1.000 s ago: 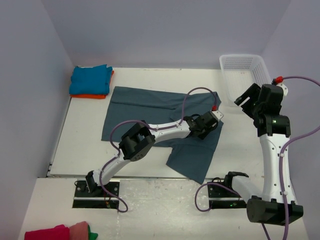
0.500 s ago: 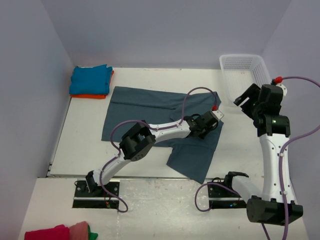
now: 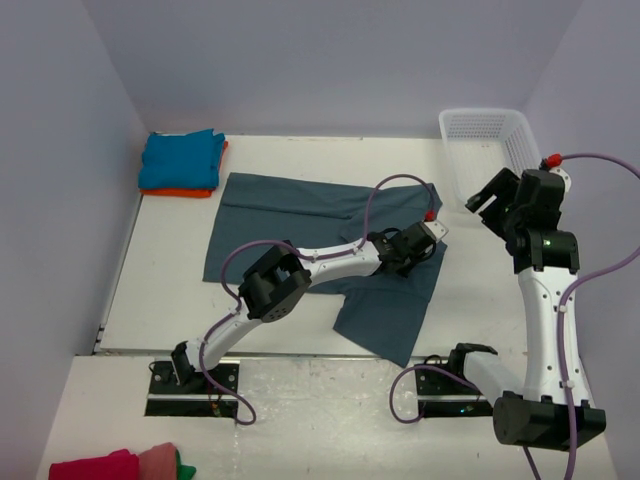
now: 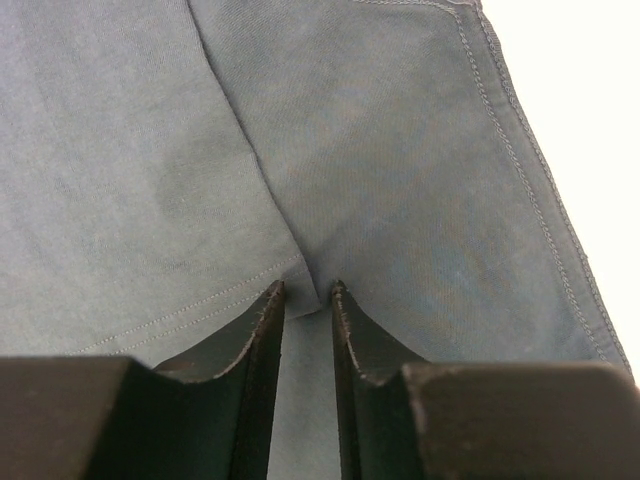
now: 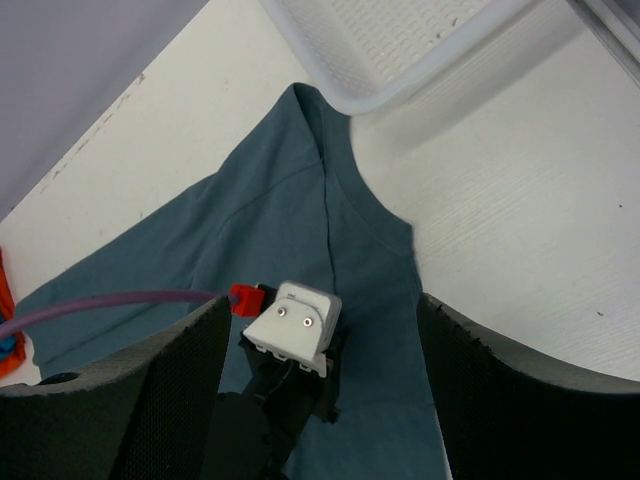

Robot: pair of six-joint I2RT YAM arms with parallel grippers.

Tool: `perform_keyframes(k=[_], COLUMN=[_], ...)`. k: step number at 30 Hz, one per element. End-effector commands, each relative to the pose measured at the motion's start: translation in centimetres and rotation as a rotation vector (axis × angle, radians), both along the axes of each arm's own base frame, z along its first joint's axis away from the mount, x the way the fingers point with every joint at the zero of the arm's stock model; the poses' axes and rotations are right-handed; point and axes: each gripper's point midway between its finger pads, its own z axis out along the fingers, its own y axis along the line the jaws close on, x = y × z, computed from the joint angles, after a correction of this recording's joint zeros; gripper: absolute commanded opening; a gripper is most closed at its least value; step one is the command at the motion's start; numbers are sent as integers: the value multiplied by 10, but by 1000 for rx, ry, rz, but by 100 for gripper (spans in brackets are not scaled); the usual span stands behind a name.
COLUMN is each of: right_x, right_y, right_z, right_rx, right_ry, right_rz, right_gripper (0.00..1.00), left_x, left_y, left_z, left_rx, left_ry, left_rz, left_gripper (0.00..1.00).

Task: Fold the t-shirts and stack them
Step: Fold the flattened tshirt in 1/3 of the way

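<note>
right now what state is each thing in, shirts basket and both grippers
slate-blue t-shirt, spread out, partly folded
turquoise t-shirt, folded, lying on the orange one
orange t-shirt, under it, only an edge showing
basket, upright, nothing seen inside
left gripper, closing on a ridge of the slate-blue t-shirt
right gripper, open, holding nothing

Bench and enclosure, lighting as found.
White table (image 3: 160,280) lies flat beneath my left hand (image 4: 305,290). Pale lilac walls (image 3: 330,60) stand beyond it, far off to its left, and close right of my right hand (image 3: 487,197). Light is even, shadows soft.
</note>
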Motion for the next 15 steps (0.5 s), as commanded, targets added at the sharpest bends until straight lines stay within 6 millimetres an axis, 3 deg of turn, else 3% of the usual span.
perform_keyframes(k=[1,15], right_x=[4,7], right_y=[1,4], right_z=[3,-6], right_rx=[-8,5], right_ry=[-24,-1], right_rz=[22,45], right_gripper=[76,76], left_x=[3,7], left_y=[-4,0], left_z=[26,36], left_rx=[-40,-47], left_ry=[-37,-57], left_rz=[-11,5], left_gripper=[25,22])
